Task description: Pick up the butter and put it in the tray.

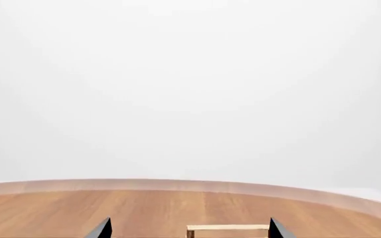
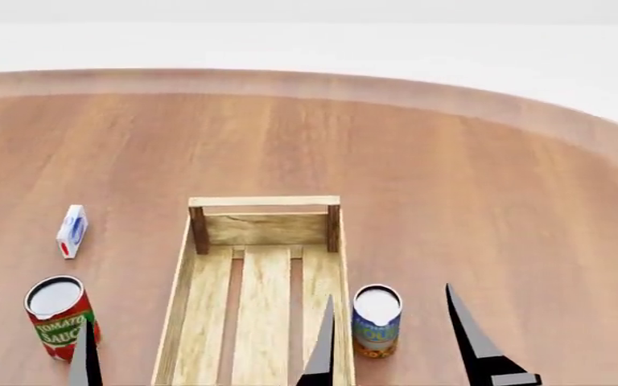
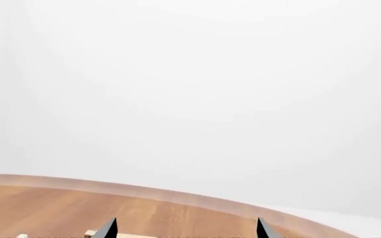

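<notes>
A long slatted wooden tray [image 2: 263,241] was seen on the round tabletop [image 2: 449,177], flanked by a tomato sauce can [image 2: 59,317], a small white carton [image 2: 72,230] and a blue-labelled can [image 2: 376,320], while both the left tool [image 1: 189,229] and right tool [image 2: 391,334] were spread open and empty, and the butter was not visible.

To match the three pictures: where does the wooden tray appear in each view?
Head view: tray at lower centre, cut by the bottom edge.
Left wrist view: tray, only its end rail, at the bottom edge.
Right wrist view: tray, perhaps one corner, bottom edge.
Shared landmark: the table, its curved far edge.
</notes>
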Available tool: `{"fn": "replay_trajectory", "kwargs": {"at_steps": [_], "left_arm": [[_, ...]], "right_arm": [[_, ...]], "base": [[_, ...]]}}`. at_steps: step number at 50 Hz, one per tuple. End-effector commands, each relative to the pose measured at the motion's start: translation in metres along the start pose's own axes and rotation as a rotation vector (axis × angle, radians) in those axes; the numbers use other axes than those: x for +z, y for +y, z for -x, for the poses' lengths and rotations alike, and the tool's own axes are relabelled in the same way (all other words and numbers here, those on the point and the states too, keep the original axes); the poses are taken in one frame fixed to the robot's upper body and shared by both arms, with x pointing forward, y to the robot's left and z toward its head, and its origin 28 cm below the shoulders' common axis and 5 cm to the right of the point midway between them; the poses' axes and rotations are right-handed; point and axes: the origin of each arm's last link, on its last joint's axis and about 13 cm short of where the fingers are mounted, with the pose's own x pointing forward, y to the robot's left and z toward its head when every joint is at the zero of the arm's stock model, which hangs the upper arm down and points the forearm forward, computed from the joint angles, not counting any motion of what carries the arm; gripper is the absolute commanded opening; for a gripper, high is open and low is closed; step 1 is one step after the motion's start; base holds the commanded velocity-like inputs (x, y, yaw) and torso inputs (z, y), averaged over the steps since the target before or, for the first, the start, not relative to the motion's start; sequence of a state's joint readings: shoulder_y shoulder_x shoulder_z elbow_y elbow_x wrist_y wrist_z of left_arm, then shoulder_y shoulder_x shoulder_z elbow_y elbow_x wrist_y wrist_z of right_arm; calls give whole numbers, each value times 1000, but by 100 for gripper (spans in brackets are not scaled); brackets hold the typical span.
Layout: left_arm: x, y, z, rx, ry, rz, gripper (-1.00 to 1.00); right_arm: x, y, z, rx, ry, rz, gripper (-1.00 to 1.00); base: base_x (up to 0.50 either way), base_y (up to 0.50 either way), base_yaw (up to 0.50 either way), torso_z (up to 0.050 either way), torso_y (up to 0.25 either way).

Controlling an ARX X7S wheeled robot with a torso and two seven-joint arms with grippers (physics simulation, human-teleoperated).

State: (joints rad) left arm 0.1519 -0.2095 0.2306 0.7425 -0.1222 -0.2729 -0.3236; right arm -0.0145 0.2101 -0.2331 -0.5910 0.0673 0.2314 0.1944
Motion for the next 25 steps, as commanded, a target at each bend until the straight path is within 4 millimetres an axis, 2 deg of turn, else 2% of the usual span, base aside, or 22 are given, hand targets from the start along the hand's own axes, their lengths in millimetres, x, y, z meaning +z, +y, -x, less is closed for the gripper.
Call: {"fn": "replay_trajectory", "kwargs": {"at_steps": [1,3,18,25], "left_arm": [[-1,3,-3,17,-12,-16,100],[0,3,-3,17,-11,-15,100],[-2,3,-4,15,-10,-16,100],[-2,2,-4,14,-10,-17,100]], "right_arm": [[-2,-1,-2,7,-10,-5,100],[-3,-2,-2,0,-6,2,100],[-6,-2,-1,-22,11,35,100],[-7,-1,-1,-10,13,48,100]], "base": [[0,-500,0,0,0],[0,-436,0,0,0],[0,0,0,0,0],[0,0,446,0,0]]}}
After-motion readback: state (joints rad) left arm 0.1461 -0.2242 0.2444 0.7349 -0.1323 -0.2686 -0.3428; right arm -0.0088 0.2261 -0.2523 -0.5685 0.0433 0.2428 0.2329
